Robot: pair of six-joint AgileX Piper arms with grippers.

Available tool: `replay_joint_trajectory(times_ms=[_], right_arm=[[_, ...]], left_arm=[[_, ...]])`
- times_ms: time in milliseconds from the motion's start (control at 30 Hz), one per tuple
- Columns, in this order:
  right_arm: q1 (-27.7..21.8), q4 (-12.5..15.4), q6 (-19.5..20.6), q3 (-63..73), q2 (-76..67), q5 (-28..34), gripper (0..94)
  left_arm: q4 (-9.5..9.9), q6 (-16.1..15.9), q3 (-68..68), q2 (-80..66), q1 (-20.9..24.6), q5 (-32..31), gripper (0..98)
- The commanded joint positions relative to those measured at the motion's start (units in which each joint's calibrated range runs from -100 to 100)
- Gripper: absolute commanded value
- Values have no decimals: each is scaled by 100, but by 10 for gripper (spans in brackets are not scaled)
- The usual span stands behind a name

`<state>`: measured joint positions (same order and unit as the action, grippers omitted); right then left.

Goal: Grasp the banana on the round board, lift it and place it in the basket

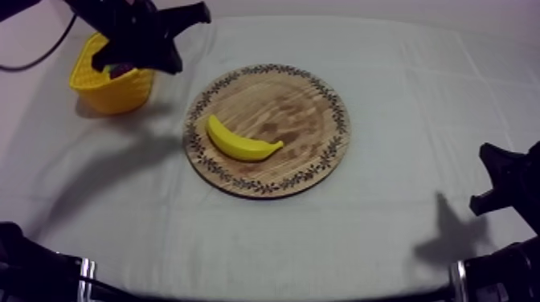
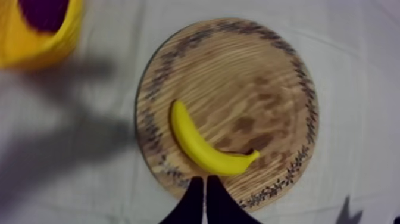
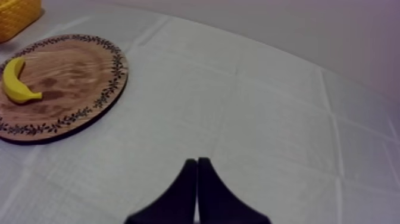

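Note:
The yellow banana (image 1: 241, 144) lies on the left half of the round wooden board (image 1: 297, 96), its stem end toward the board's middle. In the left wrist view the banana (image 2: 205, 146) sits just beyond my left gripper (image 2: 205, 179), whose fingers lie together as a narrow wedge, shut on nothing, well above the board's (image 2: 250, 77) rim. From the top, my left gripper (image 1: 169, 60) hangs over the yellow basket (image 1: 112, 92) at the back left. My right gripper (image 3: 197, 161) is shut on nothing, low at the right (image 1: 502, 181), far from the board (image 3: 71, 77).
A dark purple bunch of grapes (image 2: 44, 12) lies in the basket (image 2: 24, 44). The grey-white cloth (image 1: 402, 233) is bare to the right of and in front of the board. The basket's corner (image 3: 18, 15) stands beyond the banana (image 3: 15, 80).

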<state>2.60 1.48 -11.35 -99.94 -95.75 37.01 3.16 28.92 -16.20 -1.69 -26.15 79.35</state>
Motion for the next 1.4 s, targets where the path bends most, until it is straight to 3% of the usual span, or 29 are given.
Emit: replay_joint_trajectory(times_ms=[0,467,867,1067,1367], right_arm=[[0,1,0,5,0,0,3],[0,1,0,5,0,0,3],[0,1,0,5,0,0,3],[0,1,0,5,0,0,3],[0,1,0,5,0,0,3]], left_arm=[[-217,432,-63,-1,61,133,0],[-444,594,-111,1,-6,476,0],[-539,491,-120,6,13,558,4],[-541,529,-148,23,24,557,382],[-677,625,-133,90,74,560,552]])
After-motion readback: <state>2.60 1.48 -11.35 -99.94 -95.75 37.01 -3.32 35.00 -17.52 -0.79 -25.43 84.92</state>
